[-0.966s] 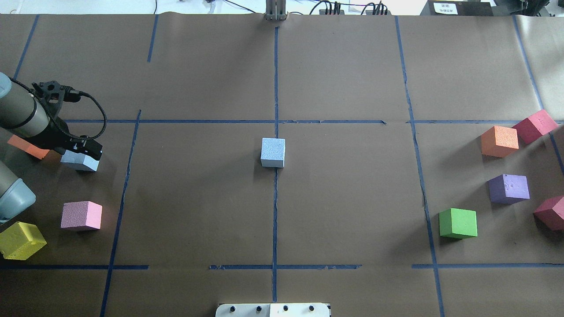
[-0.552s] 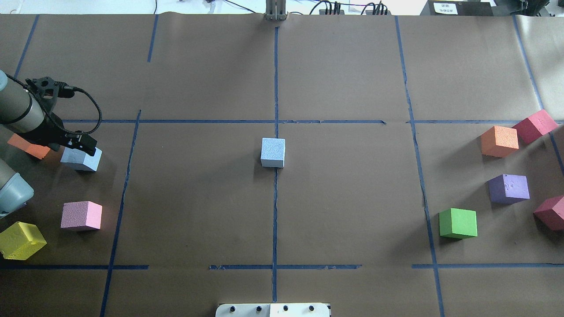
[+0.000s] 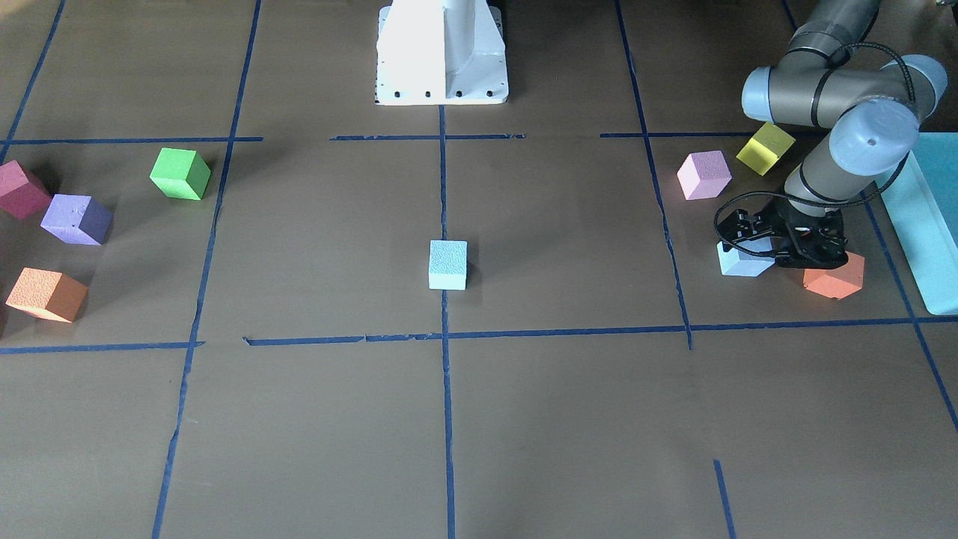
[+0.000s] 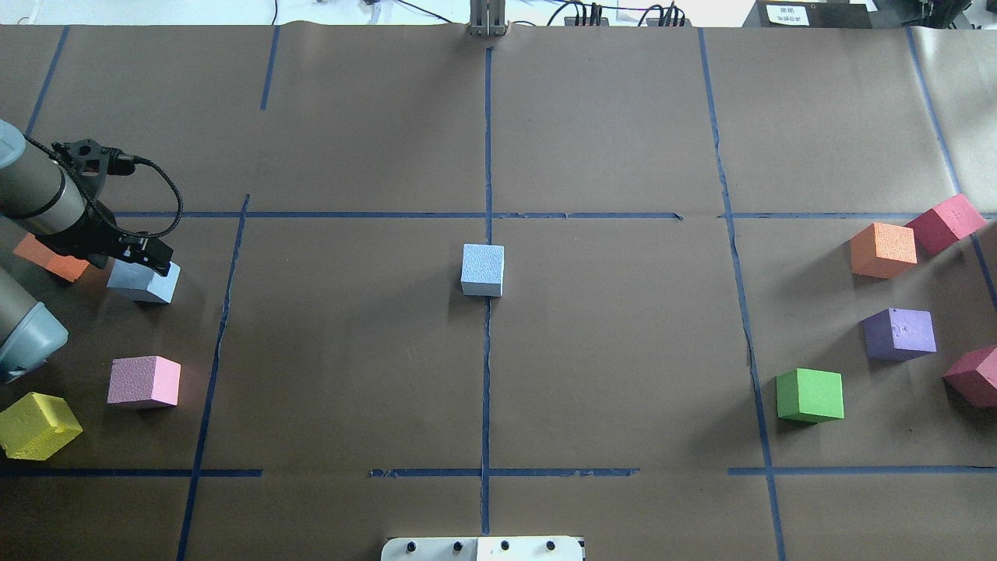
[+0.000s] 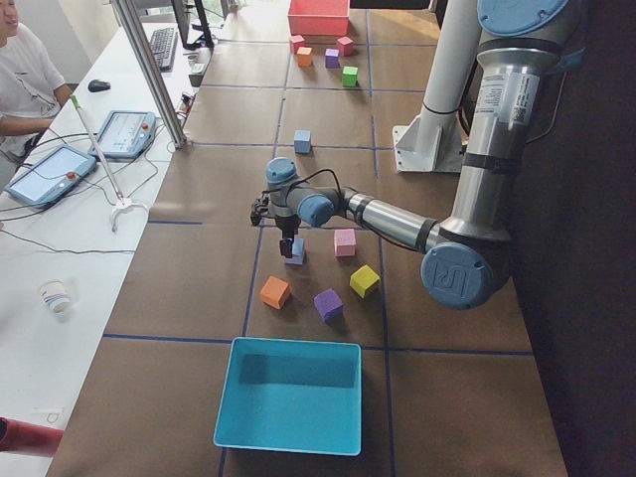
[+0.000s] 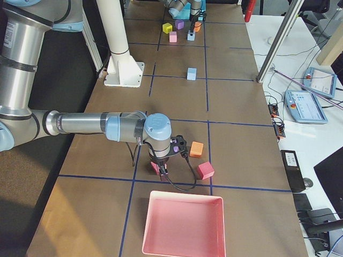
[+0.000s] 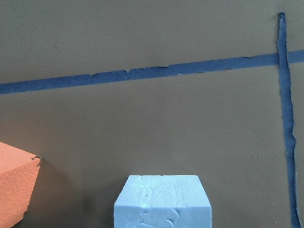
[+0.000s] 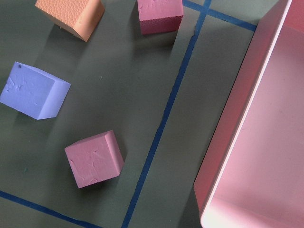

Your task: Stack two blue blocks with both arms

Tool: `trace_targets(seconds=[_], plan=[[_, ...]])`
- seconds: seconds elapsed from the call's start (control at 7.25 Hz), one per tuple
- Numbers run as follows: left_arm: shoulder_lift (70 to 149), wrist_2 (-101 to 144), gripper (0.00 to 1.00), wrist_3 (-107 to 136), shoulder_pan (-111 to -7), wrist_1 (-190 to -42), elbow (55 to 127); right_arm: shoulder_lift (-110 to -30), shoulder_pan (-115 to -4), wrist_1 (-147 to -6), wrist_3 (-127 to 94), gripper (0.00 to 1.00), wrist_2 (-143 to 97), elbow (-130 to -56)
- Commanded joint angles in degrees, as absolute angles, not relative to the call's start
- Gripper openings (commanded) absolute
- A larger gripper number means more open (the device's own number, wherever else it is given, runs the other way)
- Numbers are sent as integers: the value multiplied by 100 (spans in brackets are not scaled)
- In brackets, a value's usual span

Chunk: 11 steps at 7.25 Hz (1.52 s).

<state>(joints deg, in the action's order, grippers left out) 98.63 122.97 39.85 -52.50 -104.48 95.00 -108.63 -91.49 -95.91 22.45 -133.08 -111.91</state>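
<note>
**Drawn back over the left blue block**

Since a second ago, pulled slightly back toward the table's left edge: left gripper [image 4: 146, 255], low over the far side of the left blue block [image 4: 144, 284]; spread wide. Just beside, an orange cube [image 4: 51, 259]; nearer the robot, a pink cube [image 4: 144, 382]. Well apart on the centre tape line [image 4: 486, 374], the second blue block [image 4: 482, 269], with a wide stretch of brown paper [image 4: 335, 327] between. Right gripper [image 6: 163, 167] at the far end; state impossible to tell.
</note>
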Motion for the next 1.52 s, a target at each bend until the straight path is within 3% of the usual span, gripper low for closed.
trace_targets(seconds=[0.0, 0.28, 0.41, 0.55, 0.69, 0.97, 1.24, 1.38], plan=[[10053, 12296, 99, 3990, -5212, -10468, 9160, -10863, -9149, -9589, 2250, 100, -13315, -11162], [10055, 12287, 93, 4008, -5151, -10747, 9018, -10863, -9149, -9589, 2250, 100, -13315, -11153], [10037, 12287, 73, 4008, -5150, -10758, 9009, -10863, -9149, -9589, 2250, 100, -13315, -11153], [10011, 12270, 31, 3999, -5159, -10749, 9026, -10872, -9149, -9589, 2250, 100, -13333, -11153], [10019, 12243, 11, 4016, -5185, -10740, 9200, -10872, -9149, -9589, 2250, 100, -13333, -11153], [10237, 12095, 8, 4087, -5186, -9825, 10155, -10872, -9149, -9589, 2250, 100, -13368, -11153], [12084, 11778, 8, 4313, -4968, -7734, 10442, -10872, -9149, -9589, 2250, 100, -13412, -11153], [12746, 11673, 8, 5029, -4609, -7517, 10302, -10872, -9149, -9589, 2241, 100, -13421, -11153]])
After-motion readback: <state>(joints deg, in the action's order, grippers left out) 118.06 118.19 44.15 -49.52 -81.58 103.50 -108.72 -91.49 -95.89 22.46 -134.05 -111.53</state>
